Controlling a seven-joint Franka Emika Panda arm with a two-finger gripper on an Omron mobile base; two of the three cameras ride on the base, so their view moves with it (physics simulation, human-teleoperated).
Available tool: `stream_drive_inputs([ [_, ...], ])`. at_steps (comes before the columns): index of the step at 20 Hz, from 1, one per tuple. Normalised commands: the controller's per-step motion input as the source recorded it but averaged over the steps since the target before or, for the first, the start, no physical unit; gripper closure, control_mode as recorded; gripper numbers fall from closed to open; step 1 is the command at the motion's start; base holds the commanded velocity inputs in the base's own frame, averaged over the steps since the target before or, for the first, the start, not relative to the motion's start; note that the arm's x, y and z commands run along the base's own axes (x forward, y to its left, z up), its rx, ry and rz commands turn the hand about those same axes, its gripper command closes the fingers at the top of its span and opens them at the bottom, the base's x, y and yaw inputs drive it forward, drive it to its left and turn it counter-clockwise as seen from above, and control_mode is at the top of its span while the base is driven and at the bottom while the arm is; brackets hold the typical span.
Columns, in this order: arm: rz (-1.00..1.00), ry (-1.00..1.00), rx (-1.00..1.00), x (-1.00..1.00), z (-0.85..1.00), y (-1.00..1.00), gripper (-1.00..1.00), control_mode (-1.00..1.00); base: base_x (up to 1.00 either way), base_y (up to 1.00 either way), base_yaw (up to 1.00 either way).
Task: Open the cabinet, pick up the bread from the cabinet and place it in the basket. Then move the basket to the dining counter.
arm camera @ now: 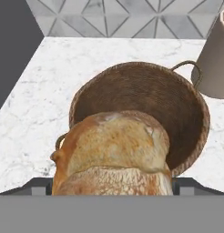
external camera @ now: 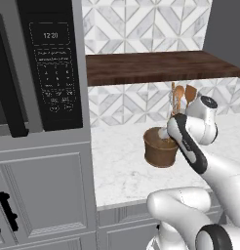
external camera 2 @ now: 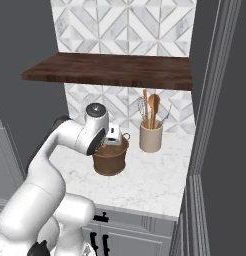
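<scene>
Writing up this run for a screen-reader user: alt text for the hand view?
A golden-brown bread roll sits between the gripper's wide-set fingertips, directly over the open mouth of a round woven basket on a white marble worktop. A cream crock stands beside the basket.

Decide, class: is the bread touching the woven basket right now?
Cannot tell. In the hand view the bread sits close before the camera, overlapping the basket opening and hiding its near rim, so neither a contact nor a gap shows plainly.
</scene>
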Motion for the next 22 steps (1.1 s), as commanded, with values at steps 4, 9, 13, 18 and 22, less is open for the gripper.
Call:
stream_drive_inputs([
  [4, 0.00, 0.03, -0.01, 0.76, -0.51, 0.00, 1.00, -1.00, 0.00, 0.00, 0.00],
  [9, 0.00, 0.06, -0.02, 0.55, -0.46, -0.04, 1.00, -1.00, 0.00, 0.00, 0.00],
  [13, 0.00, 0.00, 0.00, 0.41, -0.34, -0.20, 1.00, -1.00, 0.00, 0.00, 0.00],
  [18, 0.00, 0.01, 0.00, 0.43, -0.41, -0.18, 1.00, -1.00, 0.00, 0.00, 0.00],
  [22, 0.00, 0.02, 0.00, 0.45, -0.39, 0.00, 1.00, -1.00, 0.00, 0.00, 0.00],
])
